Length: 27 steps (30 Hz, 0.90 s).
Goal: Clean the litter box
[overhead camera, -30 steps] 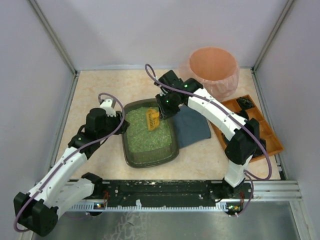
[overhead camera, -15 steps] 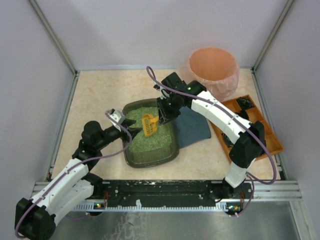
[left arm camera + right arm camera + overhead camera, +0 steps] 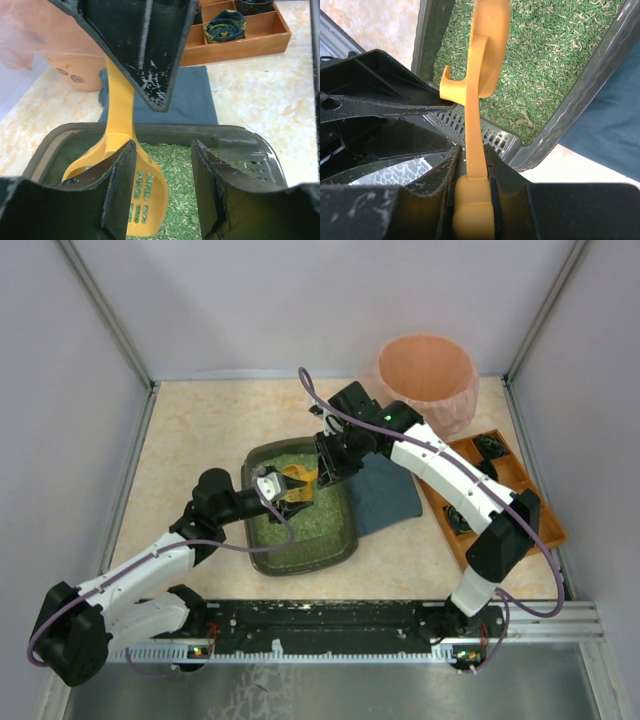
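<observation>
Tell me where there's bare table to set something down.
Freest: the far-left stretch of the table, bordered by left wall, back wall, pink bin and litter box. A narrower strip lies in front of the box and blue cloth. Crowded: the right side, with cloth, orange tray and bin; and over the box, where the left gripper and right gripper meet at the scoop.

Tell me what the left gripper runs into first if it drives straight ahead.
Most likely the yellow scoop in the right gripper: its slotted head lies just ahead, between the left gripper's fingers.
</observation>
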Tool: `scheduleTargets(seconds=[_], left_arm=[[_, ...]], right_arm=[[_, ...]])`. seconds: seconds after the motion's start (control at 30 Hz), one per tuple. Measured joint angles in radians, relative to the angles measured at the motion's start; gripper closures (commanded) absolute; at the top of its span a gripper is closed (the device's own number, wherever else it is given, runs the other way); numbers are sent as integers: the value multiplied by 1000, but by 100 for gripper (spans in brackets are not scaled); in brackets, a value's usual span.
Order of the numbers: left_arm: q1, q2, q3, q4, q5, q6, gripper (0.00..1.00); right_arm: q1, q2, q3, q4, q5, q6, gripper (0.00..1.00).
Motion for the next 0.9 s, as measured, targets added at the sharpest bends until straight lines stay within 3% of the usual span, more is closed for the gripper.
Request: scheduleTargets(seconds=[0.4, 0.73, 0.9], left_arm=[[-9, 59, 42, 24, -75, 98, 40], [-8, -47, 10, 106, -97, 120, 35], [-8, -29, 8, 112, -107, 138, 33]], right_arm=[[-8, -7, 0, 31, 7, -8, 100], [-7, -11, -33, -27, 17, -26, 100], [-7, -16, -33, -35, 0, -26, 100]])
